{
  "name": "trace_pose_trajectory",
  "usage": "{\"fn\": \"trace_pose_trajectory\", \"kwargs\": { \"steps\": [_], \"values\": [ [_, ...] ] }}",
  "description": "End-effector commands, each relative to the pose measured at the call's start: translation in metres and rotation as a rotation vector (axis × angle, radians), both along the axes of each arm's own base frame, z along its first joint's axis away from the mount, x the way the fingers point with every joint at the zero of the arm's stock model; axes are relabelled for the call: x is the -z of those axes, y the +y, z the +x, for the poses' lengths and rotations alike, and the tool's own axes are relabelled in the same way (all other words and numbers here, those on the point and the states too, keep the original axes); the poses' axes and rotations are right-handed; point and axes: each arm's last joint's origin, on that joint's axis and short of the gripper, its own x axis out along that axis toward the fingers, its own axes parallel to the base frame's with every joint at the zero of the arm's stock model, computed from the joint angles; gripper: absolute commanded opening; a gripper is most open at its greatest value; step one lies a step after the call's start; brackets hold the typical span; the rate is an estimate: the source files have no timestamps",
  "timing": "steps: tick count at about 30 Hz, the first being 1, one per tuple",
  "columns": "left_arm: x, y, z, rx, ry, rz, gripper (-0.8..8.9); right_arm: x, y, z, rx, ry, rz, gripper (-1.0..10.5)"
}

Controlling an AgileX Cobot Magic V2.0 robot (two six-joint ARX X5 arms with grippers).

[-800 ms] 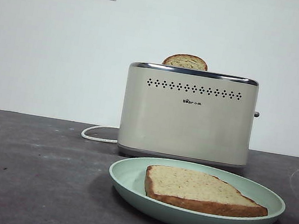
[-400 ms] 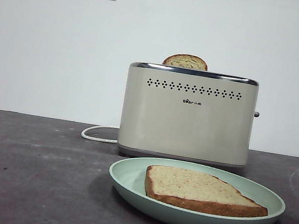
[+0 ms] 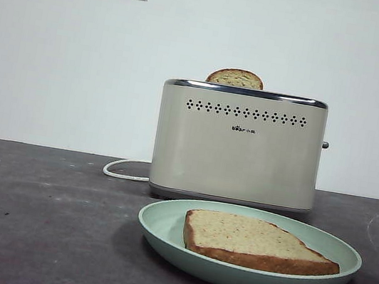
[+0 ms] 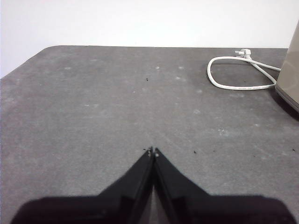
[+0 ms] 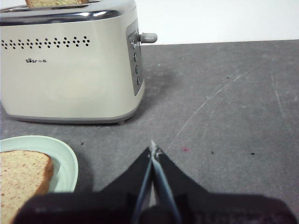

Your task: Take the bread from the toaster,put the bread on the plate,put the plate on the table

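A dark grey-brown matte worktop (image 3: 33, 218), marked with faint pale scuffs and specks, runs back to a plain white wall. Three things rest directly on it. A cream-beige toaster (image 3: 238, 146) stands upright toward the rear, its chrome rim catching the light. A white cord (image 3: 124, 169) loops on the surface beside the toaster, its plug lying flat on the worktop in the left wrist view. In front of the toaster, close to it, sits a shallow mint-green plate (image 3: 162, 225) with its base flat on the worktop.
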Motion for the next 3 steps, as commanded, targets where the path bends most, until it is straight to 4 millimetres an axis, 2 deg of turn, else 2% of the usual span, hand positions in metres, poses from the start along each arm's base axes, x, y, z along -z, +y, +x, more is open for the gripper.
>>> {"fn": "trace_pose_trajectory", "kwargs": {
  "steps": [1,3],
  "values": [
    [0.0035,0.0004,0.0004,-0.006,0.005,-0.006,-0.04,0.0038,0.0002,0.0002,-0.001,0.013,0.005,0.0],
    [0.0035,0.0004,0.0004,-0.005,0.006,-0.006,-0.04,0.0038,0.0002,0.0002,-0.001,0.013,0.005,0.0]
  ]
}}
